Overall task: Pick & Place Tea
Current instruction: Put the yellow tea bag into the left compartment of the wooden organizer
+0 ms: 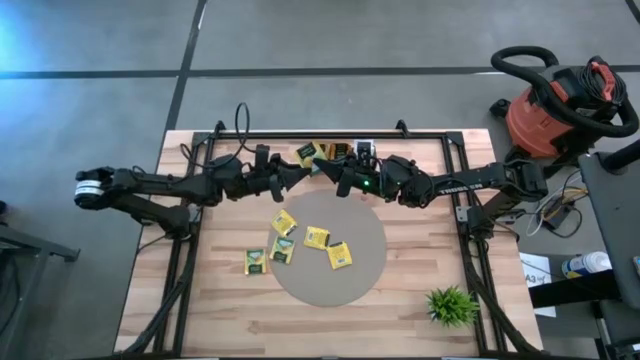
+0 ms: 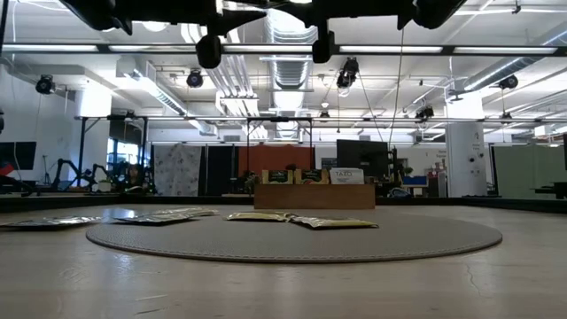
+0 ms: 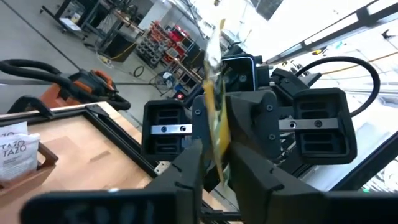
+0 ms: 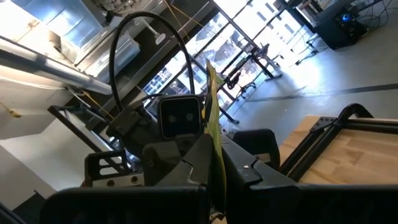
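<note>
Tea packet (image 3: 214, 118) edge-on, pinched by right hand (image 4: 214, 168) mid-air, left hand closing on it.

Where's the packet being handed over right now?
High view: the yellow tea packet is above the table's back centre, pinched by right gripper with left gripper closing on it, near the wooden tray.

The right tool (image 4: 214, 180) pinches a yellow tea packet (image 4: 213, 118) edge-on, facing the left tool (image 4: 180, 140)
</note>
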Motion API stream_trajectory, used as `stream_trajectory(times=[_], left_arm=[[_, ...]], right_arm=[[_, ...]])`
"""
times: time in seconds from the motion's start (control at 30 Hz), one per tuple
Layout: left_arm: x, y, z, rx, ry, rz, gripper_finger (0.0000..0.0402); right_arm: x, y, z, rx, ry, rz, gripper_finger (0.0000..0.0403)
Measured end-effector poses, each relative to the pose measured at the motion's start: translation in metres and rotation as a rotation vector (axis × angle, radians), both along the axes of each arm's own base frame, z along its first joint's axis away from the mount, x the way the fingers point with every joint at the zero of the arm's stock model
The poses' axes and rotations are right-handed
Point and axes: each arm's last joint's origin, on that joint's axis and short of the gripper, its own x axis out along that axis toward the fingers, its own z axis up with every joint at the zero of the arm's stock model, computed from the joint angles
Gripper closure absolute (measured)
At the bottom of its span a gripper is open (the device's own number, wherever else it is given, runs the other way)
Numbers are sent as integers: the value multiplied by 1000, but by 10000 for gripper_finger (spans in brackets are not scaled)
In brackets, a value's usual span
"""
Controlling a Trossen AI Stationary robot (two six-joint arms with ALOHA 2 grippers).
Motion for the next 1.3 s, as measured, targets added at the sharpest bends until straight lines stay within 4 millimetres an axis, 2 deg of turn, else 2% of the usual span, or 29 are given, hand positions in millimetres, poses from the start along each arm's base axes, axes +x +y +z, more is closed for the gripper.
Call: stream_trajectory(times=[0.2, 0.43, 0.73, 0.9, 0.97, 1.07, 1.2, 1.3], left_arm=[[0, 0, 2, 27, 1, 1, 390], [0, 0, 1, 34, 12, 3, 397], [-10, 1, 5, 95, 73, 56, 400], [-25, 1, 2, 214, 230, 92, 400], [-29, 0, -4, 261, 328, 65, 400], [-28, -3, -15, 298, 431, -44, 400], [-19, -3, -26, 356, 487, -97, 401], [-13, -2, -29, 386, 509, -100, 401]], right_arm=[[0, 0, 0, -1, 0, 0, 390], [0, 0, 0, -5, 1, 22, 383], [0, 1, -4, -97, 102, 35, 301], [-10, 1, -8, -115, 276, 81, 262], [-15, 0, -4, -161, 370, 158, 254], [-18, 2, 13, -252, 538, 256, 251], [-18, 2, 45, -445, 781, 315, 256], [-15, -1, 61, -511, 923, 308, 259]])
